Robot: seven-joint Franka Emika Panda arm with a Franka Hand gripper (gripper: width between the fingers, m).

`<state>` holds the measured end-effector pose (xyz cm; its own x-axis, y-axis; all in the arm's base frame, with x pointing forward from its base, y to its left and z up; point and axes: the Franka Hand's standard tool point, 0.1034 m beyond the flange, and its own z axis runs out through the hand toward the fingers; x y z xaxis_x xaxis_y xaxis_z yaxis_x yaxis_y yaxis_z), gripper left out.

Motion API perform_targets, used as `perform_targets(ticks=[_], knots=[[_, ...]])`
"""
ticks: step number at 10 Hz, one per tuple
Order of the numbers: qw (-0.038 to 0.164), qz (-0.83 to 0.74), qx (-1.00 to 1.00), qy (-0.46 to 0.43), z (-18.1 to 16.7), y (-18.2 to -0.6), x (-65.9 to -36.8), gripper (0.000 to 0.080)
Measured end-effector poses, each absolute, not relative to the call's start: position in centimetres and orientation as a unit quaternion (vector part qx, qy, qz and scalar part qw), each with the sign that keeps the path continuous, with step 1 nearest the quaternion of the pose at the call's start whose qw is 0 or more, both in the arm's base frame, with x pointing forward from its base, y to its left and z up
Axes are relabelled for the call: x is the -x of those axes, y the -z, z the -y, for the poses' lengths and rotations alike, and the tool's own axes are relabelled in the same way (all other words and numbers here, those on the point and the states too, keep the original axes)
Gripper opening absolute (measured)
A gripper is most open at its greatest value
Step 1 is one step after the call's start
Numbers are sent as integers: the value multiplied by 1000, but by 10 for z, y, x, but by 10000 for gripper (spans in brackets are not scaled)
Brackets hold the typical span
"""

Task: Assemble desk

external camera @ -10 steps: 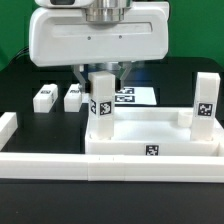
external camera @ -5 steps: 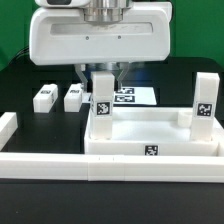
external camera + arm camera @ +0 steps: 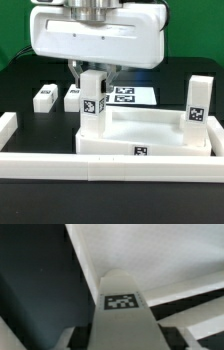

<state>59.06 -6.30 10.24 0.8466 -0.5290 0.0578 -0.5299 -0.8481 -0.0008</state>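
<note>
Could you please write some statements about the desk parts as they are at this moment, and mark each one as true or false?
1. The gripper is closed on the held leg at a corner of the desk top. True.
2. Two loose legs lie on the table at the exterior view's left. True.
3. Four legs stand on the desk top. False: only two, the held leg and the second leg at the exterior view's right.
4. The marker board lies inside the desk top. False: it lies on the table behind it.
</note>
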Motion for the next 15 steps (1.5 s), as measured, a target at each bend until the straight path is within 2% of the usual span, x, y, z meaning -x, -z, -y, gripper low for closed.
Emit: perform_targets(ticks=[2,3,4,5,6,8,10,11,12,15], knots=[[14,315,-949,-28,67,-103,-590,299],[10,342,-939,-28,66,-102,-590,351],[10,339,-940,-27,66,-102,-589,533],[10,328,-944,-27,66,-103,-590,533],[8,307,-952,-24,68,-107,-591,625],[-5,334,-942,-25,56,-126,-585,642],[-22,392,-920,-20,25,-146,-570,648],[-23,402,-915,-18,12,-145,-567,649],[-18,385,-923,-14,6,-138,-567,649],[-16,364,-931,-14,6,-135,-569,649]])
